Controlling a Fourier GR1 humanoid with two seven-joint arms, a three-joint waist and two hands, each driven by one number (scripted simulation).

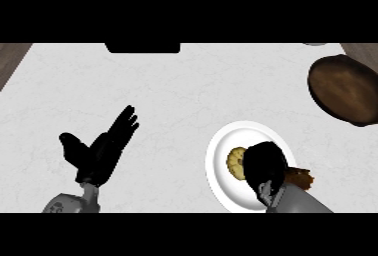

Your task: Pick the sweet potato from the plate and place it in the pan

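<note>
Sweet potato (236, 163) lies on the white plate (221, 145), low and right of centre on the table (184, 85), and only one of its ends shows: a separate yellowish item lies to the left of the right hand (264, 162), and the sweet potato's brown end pokes out on the hand's right side, over the plate's right rim. The right hand comes in from the lower edge on its grey forearm (297, 202) and sits directly on top of the sweet potato's middle, hiding it; its fingers (258, 152) are bent down and curled round the vegetable, so the hand looks like a compact black mass with no straight fingers showing. The sweet potato appears to be resting on the plate. The pan (345, 90), round and dark brown, stands in the upper right corner of the table, well apart from the plate and partly cut off by the view's right edge. The left hand (100, 147) shows at the lower left, well away from the plate, open with its fingers straight and pointing up and to the right, thumb spread out to the left, holding nothing. A flat black object (142, 47) sits at the table's far edge.
</note>
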